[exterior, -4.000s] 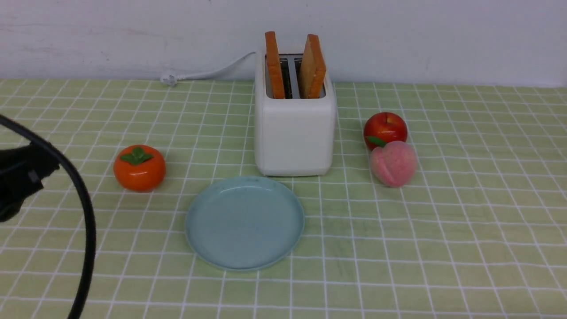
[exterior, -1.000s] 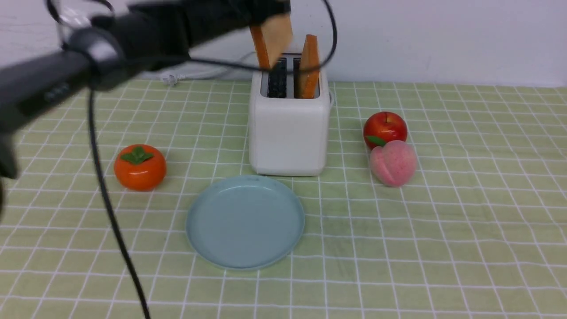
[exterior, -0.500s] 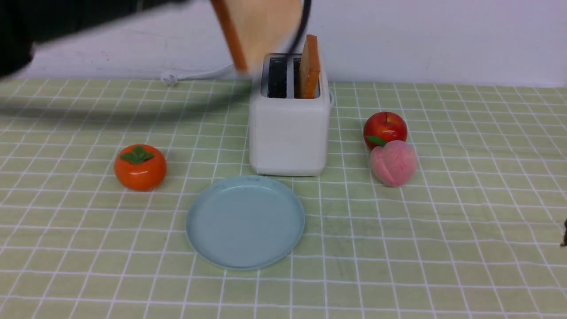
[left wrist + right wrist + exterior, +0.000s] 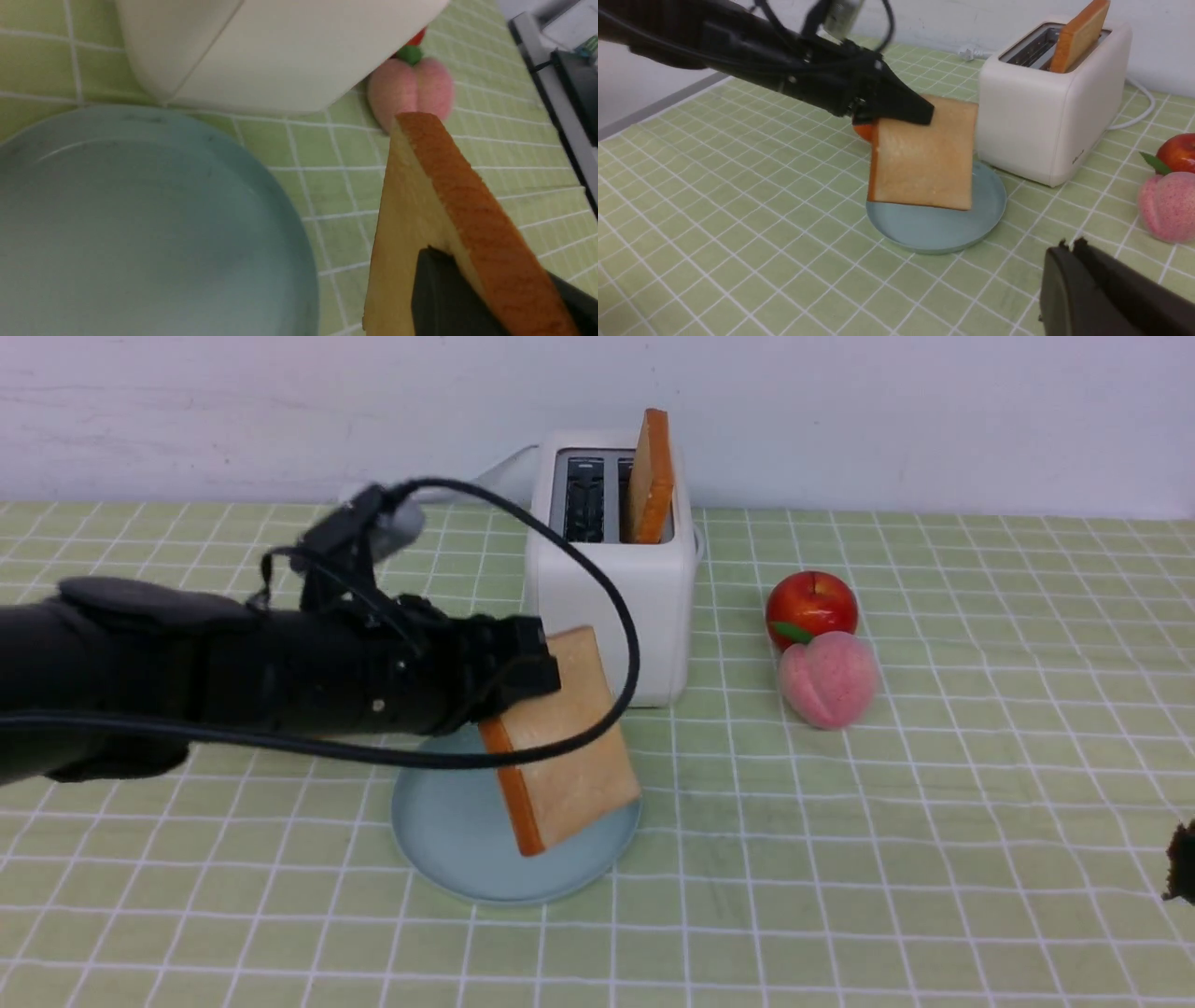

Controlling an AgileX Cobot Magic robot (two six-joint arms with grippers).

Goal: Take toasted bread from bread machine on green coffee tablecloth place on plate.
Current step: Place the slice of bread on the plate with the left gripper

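My left gripper (image 4: pixel 537 677) is shut on one slice of toasted bread (image 4: pixel 565 747) and holds it tilted just above the pale blue-green plate (image 4: pixel 448 840). In the right wrist view this slice (image 4: pixel 924 161) hangs over the plate (image 4: pixel 938 228). In the left wrist view the slice (image 4: pixel 434 196) sits between the black fingers (image 4: pixel 439 298), beside the plate (image 4: pixel 140 224). The second slice (image 4: pixel 651 476) stands in the right slot of the white bread machine (image 4: pixel 611 569). My right gripper (image 4: pixel 1069 247) is shut and empty, held well above the table at the right; only its tip (image 4: pixel 1181 873) shows in the front view.
A red apple (image 4: pixel 810 604) and a pink peach (image 4: pixel 828 679) lie right of the bread machine. An orange persimmon (image 4: pixel 863 131) is mostly hidden behind my left arm. The pale green tablecloth (image 4: pixel 934 803) covers the table. The power cord (image 4: pixel 1139 102) runs behind the bread machine.
My left gripper lifted one slice out of the left slot, then swung down and forward; it now holds the slice over the plate. My right gripper's tip has edged in at the right.
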